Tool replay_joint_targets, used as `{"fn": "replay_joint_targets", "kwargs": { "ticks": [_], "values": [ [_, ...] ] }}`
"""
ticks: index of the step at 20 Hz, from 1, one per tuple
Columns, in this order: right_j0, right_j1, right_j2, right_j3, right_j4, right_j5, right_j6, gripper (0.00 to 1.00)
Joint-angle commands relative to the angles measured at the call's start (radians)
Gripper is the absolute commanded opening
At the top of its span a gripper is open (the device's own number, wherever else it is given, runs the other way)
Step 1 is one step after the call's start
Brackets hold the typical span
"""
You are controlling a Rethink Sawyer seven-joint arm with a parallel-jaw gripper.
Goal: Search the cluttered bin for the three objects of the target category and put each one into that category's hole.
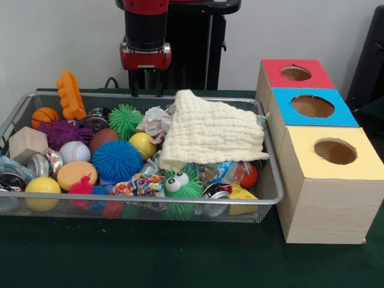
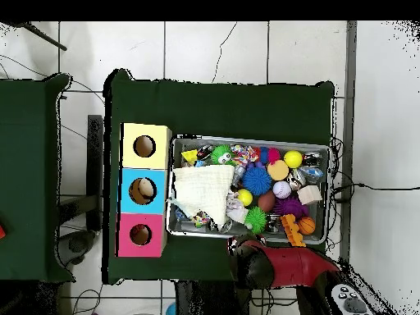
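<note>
A robotics lab: a pedestal-mounted red arm (image 1: 146, 30), green-clothed table (image 1: 180, 258), tiled floor (image 2: 213, 49) strewn with cables (image 2: 369, 187).

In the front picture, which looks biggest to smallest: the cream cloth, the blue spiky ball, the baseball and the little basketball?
1. The cream cloth, by far.
2. The blue spiky ball.
3. The baseball and the little basketball look about alike; the basketball lies farther from the camera and partly hidden, so ranking them is unsure.

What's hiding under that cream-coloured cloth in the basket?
The cloth drapes over toys in the bin. At its edges peek a yellow ball, crumpled wrappers, an orange-red ball and a green googly-eyed toy. Whatever lies beneath its middle is covered.
</note>
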Motion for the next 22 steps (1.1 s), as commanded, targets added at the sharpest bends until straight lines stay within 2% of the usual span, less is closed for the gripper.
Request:
{"fn": "replay_joint_targets", "kwargs": {
  "ticks": [1,10,22],
  "values": [
    [-0.004,0.052,0.066,-0.141,0.057,0.024,0.099,1.0],
    [0.0,0.066,0.059,-0.15,0.051,0.007,0.103,1.0],
    [0.043,0.179,-0.02,-0.182,0.0,-0.172,0.153,1.0]
  ]
}}
